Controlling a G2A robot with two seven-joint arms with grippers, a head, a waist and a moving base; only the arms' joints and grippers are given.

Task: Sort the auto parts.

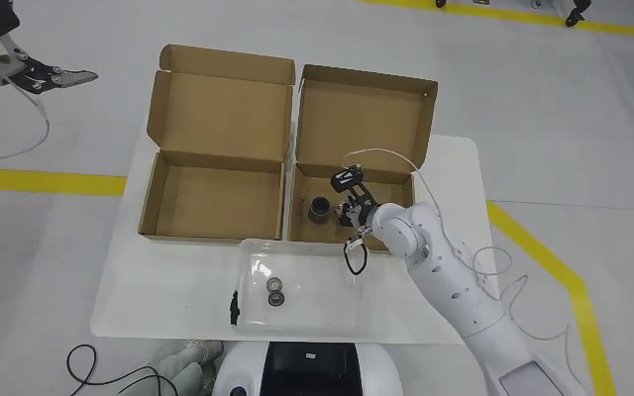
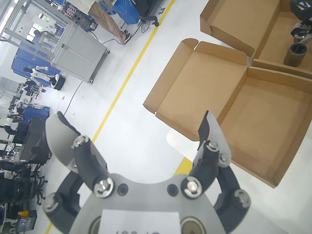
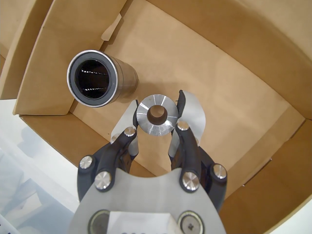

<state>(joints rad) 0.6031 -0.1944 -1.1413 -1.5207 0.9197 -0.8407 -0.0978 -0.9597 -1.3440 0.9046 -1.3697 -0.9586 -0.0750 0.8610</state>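
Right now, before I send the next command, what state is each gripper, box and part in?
Left gripper: open, empty.
Right gripper: shut on the silver sleeve, over the right box.
Left box: lid open, empty.
Right box: lid open, holds the dark cylinder.
Dark cylinder: standing upright.
Clear bin: no lid on, two ring bearings inside.

robotics lab: yellow floor tape (image 1: pixel 59 182), white robot (image 2: pixel 56 80)

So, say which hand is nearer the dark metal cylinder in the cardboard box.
Right. The right hand, gripping a silver metal ring, hangs beside the cylinder; the left hand is far off, beyond the empty cardboard box.
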